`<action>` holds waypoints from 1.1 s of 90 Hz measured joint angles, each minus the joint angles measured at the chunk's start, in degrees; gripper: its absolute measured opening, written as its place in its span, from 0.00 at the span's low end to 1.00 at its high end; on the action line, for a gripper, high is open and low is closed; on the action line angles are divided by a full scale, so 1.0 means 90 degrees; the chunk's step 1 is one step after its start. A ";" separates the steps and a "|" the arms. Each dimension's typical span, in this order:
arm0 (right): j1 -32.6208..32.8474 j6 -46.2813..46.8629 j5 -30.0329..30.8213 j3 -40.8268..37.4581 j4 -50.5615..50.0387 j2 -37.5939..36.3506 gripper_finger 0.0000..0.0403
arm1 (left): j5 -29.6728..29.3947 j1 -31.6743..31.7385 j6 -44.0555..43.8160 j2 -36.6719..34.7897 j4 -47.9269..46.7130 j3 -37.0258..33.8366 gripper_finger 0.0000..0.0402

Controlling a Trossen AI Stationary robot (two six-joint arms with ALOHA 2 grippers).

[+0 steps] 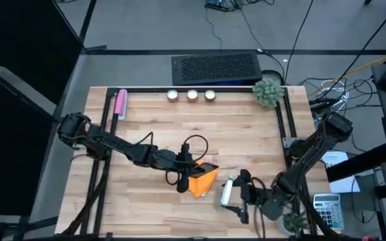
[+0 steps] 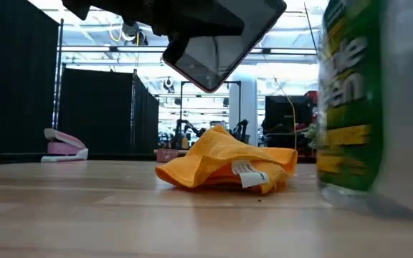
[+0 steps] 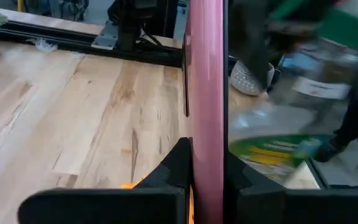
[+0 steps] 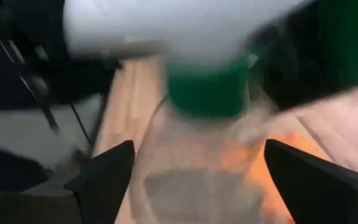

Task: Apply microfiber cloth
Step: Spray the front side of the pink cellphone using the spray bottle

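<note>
The orange microfiber cloth (image 1: 202,181) lies crumpled near the worktop's (image 1: 200,134) front edge, a little right of centre, its white label facing the low camera. Directly above it the left tool (image 1: 194,167) is clenched on a black phone (image 2: 221,44), held tilted with its dark screen angled down toward the fabric; the left wrist view shows the fingers (image 3: 174,168) pinching the phone by its pink-edged side. Just right of the cloth, the right tool (image 1: 241,194) is at a clear spray bottle (image 1: 227,192) with a green-and-yellow label; its fingers (image 4: 107,174) stand wide on either side of the bottle, and whether they actually press it cannot be told.

The step in hand appears to be bringing phone and cloth together so the screen gets wiped. To do it well, the left arm should lower the phone until the glass meets the raised fold of the cloth, keep the screen flat against the fabric, and rub with light pressure so the loose cloth does not slide away or bunch. The bottle is close, so strokes are best kept short and away from it.
</note>
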 joint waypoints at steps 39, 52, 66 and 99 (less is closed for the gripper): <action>-0.0003 -0.0408 0.0829 0.0039 -0.0115 -0.0094 0.85 | -0.0024 0.0166 0.0002 0.0000 0.0007 0.0002 0.03; -0.0117 0.0040 0.0936 0.0040 -0.0672 -0.0096 0.85 | -0.0024 0.0181 0.0015 0.0000 0.0010 0.0002 0.03; -0.0311 0.0433 0.0800 0.0040 -0.1056 -0.0096 0.85 | -0.0024 0.0176 0.0012 0.0000 0.0012 0.0005 0.03; -0.0584 -0.0237 0.1619 0.0043 -0.1030 -0.0304 0.85 | -0.0024 0.0171 0.0124 0.0000 0.0015 0.0005 0.03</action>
